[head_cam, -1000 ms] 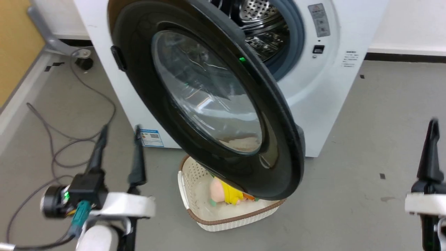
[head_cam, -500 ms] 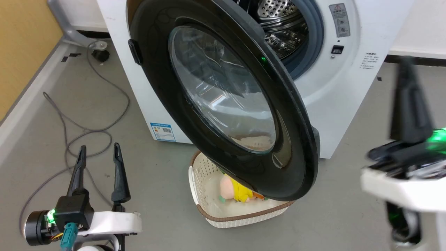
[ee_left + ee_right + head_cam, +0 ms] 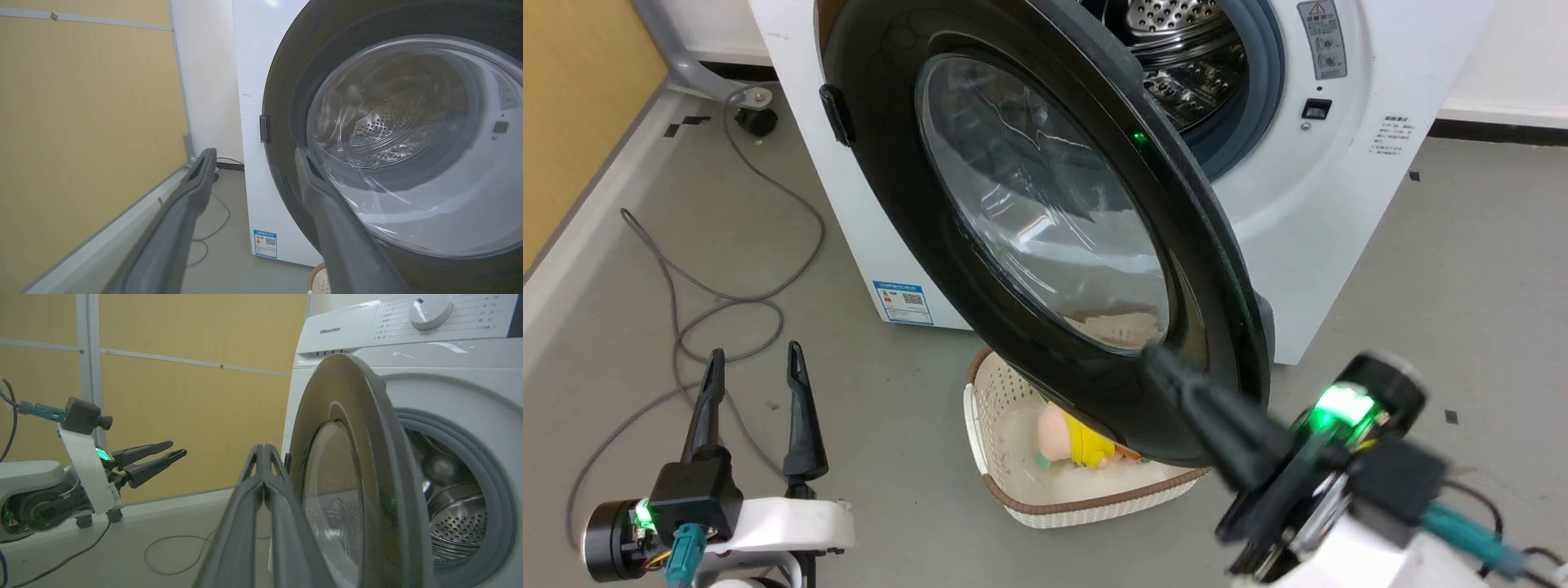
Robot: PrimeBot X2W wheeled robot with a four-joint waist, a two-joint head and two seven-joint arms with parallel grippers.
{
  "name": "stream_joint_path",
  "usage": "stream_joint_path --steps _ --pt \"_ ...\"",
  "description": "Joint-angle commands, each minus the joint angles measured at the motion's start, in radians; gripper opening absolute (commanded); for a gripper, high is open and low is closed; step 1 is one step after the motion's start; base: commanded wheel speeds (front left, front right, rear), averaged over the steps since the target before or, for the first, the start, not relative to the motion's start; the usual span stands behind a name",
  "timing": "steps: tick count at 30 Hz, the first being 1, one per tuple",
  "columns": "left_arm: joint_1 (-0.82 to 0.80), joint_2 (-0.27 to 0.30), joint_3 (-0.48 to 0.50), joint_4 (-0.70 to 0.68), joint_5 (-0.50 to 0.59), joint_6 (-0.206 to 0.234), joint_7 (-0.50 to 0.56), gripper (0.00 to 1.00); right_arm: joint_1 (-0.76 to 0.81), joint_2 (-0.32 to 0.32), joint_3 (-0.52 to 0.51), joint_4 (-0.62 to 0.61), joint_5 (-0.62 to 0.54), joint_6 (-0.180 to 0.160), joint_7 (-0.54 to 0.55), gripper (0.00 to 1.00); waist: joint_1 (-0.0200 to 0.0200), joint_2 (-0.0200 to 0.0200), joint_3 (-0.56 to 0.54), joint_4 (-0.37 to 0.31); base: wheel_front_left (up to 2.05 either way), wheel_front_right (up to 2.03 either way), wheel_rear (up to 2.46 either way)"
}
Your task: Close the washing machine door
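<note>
Door (image 3: 1045, 229) half open, right gripper (image 3: 1158, 359) by its lower edge.
It is pinched together, empty; left gripper (image 3: 756, 353) spread wide, well apart.

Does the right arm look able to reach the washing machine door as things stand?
Probably yes: the right gripper, fingers shut, points at the lower outer face of the washing machine door, nothing between them.

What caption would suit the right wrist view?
Right gripper, shut, near the open door of the washer; left gripper open beyond.
</note>
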Motion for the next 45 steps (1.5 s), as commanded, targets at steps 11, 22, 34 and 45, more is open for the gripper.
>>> stream_joint_path --steps 11,22,34,45 --pt "-0.011 -0.028 0.011 -0.015 0.028 -0.021 -0.004 1.0 0.034 -0.066 0.003 0.214 -0.01 0.001 -0.004 0.0 0.0 0.0 0.057 -0.023 0.0 0.0 0.0" --pt "-0.073 -0.046 0.003 -0.023 0.039 -0.038 -0.004 1.0 -0.049 -0.017 -0.197 0.374 0.016 0.001 -0.004 0.0 0.0 0.0 0.154 -0.032 0.0 0.0 0.0" --pt "-0.159 -0.06 -0.017 -0.031 0.035 -0.039 -0.004 1.0 -0.31 0.021 -0.316 0.53 -0.021 0.001 -0.004 0.0 0.0 0.0 0.316 -0.015 0.0 0.0 0.0" --pt "-0.211 -0.064 -0.036 -0.029 0.021 -0.029 -0.004 1.0 -0.532 0.043 -0.403 0.71 -0.054 0.001 -0.004 0.0 0.0 0.0 0.384 -0.005 0.0 0.0 0.0"
